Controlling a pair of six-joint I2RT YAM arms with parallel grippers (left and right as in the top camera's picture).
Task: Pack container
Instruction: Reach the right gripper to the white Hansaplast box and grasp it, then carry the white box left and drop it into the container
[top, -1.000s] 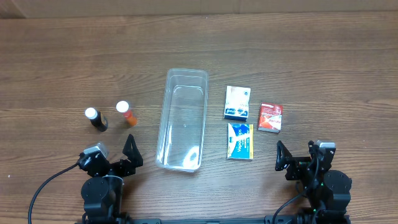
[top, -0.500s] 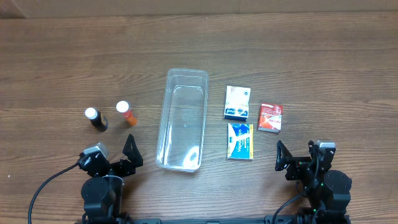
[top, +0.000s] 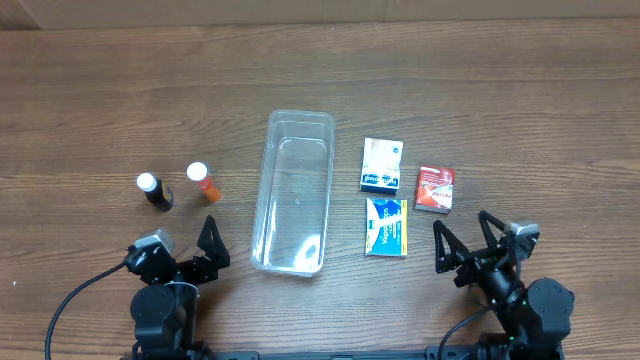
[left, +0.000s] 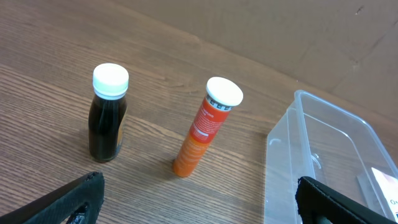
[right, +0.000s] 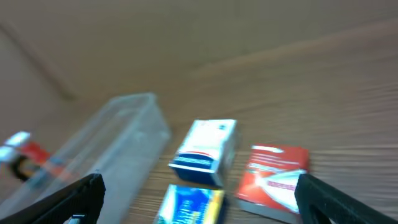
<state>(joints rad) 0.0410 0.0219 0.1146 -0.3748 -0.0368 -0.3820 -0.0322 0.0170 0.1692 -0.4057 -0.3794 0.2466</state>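
Brown wood-grain desk (top: 500, 90) is carrying everything. Nothing is sitting in the container yet, so I'm reading this as the very start of packing, first pick not yet made.

Left tool (top: 212, 244) is hanging released, fingers spread wide, gripping nothing. Dark bottle (top: 154, 191) with a white cap is standing ahead of it, slightly to its left. Orange tube (top: 203, 183) is standing just right of the bottle, apart from it, and looking tilted in the left wrist view.

Container (top: 295, 200) is lying lengthwise ahead and right of the left tool, between the two tools, empty.

Three boxes are lying flat ahead-left of the right tool: white-blue box (top: 381, 165) furthest out, blue-yellow box (top: 386, 226) nearest, red box (top: 435, 188) almost dead ahead. Right tool (top: 463, 235) is also sitting released, fingers splayed, nothing between them. Its wrist view is coming through smeared.

Next move, my guess: right tool is needing to drop over the nearest box, square its fingers across the narrow sides, clamp, then carry left over the rim.

Desk surface is looking flat and matte. Plain brown board (left: 280, 31) is backing the far edge; no more of the room is showing.
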